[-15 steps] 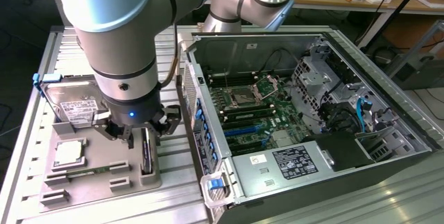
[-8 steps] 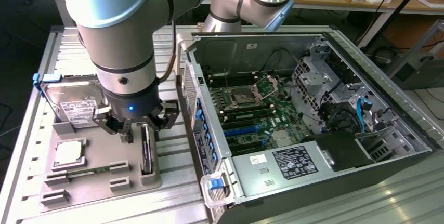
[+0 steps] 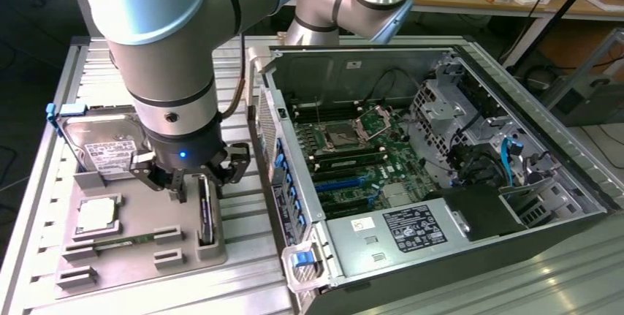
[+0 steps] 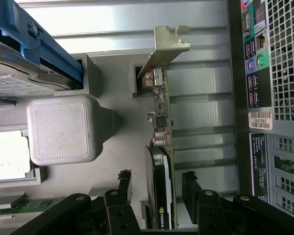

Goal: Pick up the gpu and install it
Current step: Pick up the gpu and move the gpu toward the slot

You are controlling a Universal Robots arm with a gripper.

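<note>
The gpu stands on its edge in a slot of the grey holder tray, on the exterior view's left of the open computer case. The wrist view shows its black cooler and green board and its silver bracket at the far end. My gripper hangs low over the card and is open. Its two black fingers straddle the card, one on each side, with a small gap to each face. Nothing is held.
The tray also carries a hard drive with a blue clip, a CPU and a memory stick. A grey raised block stands close beside the card. The case's perforated rear wall runs along the tray; the motherboard lies exposed inside.
</note>
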